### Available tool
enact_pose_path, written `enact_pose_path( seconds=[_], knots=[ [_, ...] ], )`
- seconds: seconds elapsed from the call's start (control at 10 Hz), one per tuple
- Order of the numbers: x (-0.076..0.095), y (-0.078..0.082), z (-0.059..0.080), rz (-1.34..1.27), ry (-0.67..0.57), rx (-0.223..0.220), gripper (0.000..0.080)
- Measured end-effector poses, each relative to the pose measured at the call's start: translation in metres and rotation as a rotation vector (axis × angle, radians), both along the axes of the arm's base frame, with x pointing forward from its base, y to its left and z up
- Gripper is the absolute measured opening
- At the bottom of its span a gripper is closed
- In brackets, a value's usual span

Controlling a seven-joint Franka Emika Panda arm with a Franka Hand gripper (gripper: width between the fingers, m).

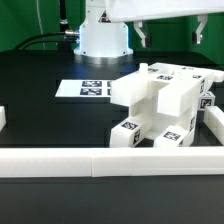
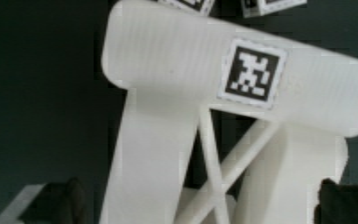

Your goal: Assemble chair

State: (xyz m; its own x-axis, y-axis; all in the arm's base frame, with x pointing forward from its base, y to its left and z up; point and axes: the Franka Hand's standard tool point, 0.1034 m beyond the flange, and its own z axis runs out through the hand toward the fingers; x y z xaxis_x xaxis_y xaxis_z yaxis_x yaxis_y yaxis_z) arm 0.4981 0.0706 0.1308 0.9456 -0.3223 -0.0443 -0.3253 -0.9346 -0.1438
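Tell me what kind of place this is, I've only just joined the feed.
Most likely a robotics lab test bench: a black table edged by a white rail, a marker board lying on it, and tagged white chair parts.

The exterior view's top edge cuts off the arm (image 1: 100, 38) above its base, along with the body above the jaws. The chair (image 1: 165, 100) hides the marker board's (image 1: 80, 88) end on the exterior view's right. In the wrist view a tagged chair part (image 2: 176, 60) is blurred and cropped, and the jaws are dark smears.
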Motion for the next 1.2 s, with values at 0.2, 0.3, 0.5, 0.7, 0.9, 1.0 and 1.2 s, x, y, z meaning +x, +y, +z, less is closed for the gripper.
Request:
enact_pose_path(
  seconds=[0.2,0.3,0.5,0.7,0.9,1.0,1.2],
  knots=[
    [0.000,0.000,0.000,-0.001,-0.001,0.000,0.0649],
    [-0.001,0.000,0.000,0.000,-0.003,-0.001,0.0649],
    [-0.030,-0.001,-0.011,0.119,-0.074,-0.032,0.0649],
    [-0.033,-0.028,-0.018,0.362,-0.159,-0.033,0.0649],
    [-0.035,-0.025,-0.018,0.337,-0.141,-0.017,0.0649],
    [-0.035,-0.025,-0.019,0.336,-0.140,-0.017,0.0649],
    [-0.039,-0.037,-0.025,0.478,-0.191,-0.067,0.0649]
  ],
)
